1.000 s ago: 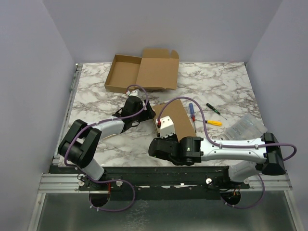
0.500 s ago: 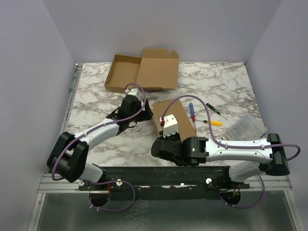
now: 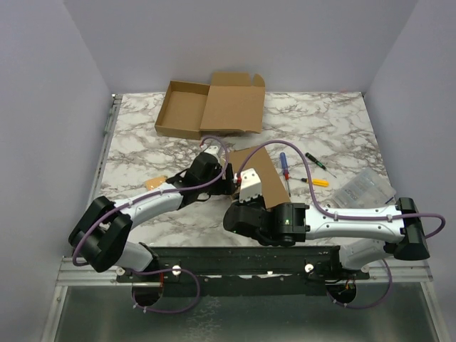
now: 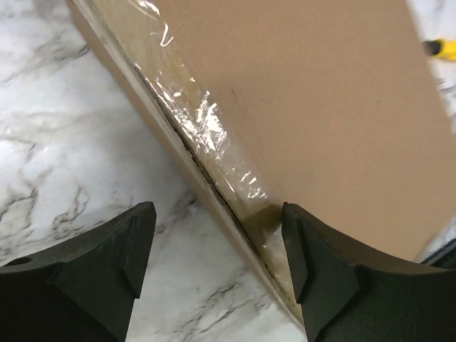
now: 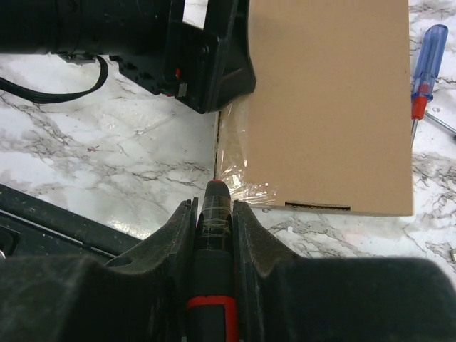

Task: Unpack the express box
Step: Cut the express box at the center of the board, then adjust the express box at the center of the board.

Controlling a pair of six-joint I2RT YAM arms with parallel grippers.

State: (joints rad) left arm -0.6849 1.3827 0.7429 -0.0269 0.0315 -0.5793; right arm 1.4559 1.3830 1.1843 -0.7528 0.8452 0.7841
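two arms: both reach in over the marble table (image 3: pixel 329 122) and meet at one box, mid-table, close to the near edge.
right gripper (image 5: pixel 214 208): nearest to me, fingers pinched on a black-and-red tool (image 5: pixel 212 239) that points away from the bases.
tool tip: set at the near left corner of the sealed box (image 5: pixel 329 100), right where the crinkled clear tape (image 5: pixel 239 187) wraps the seam.
sealed box: flat brown cardboard lying on the marble, plain top face, no print that i can read from any view.
left gripper (image 4: pixel 216 229): fingers spread wide, nothing between them but marble and the box's taped left edge, which runs down towards one finger; whether they touch i cannot tell.
tape on that edge: glossy, wrinkled, following the long seam.
a few hand tools: just right of the box lie a blue-and-red screwdriver (image 3: pixel 283 164), a small yellow tool (image 3: pixel 318 182) and a green-and-black screwdriver (image 3: pixel 318 163).
clear plastic packet (image 3: pixel 365 189): further right, near the table's right edge.
small tan scrap (image 3: pixel 155 183): on the marble left of the left arm.
open box (image 3: pixel 209 107): at the far edge, lid folded back, brown inside, well apart from the sealed one.
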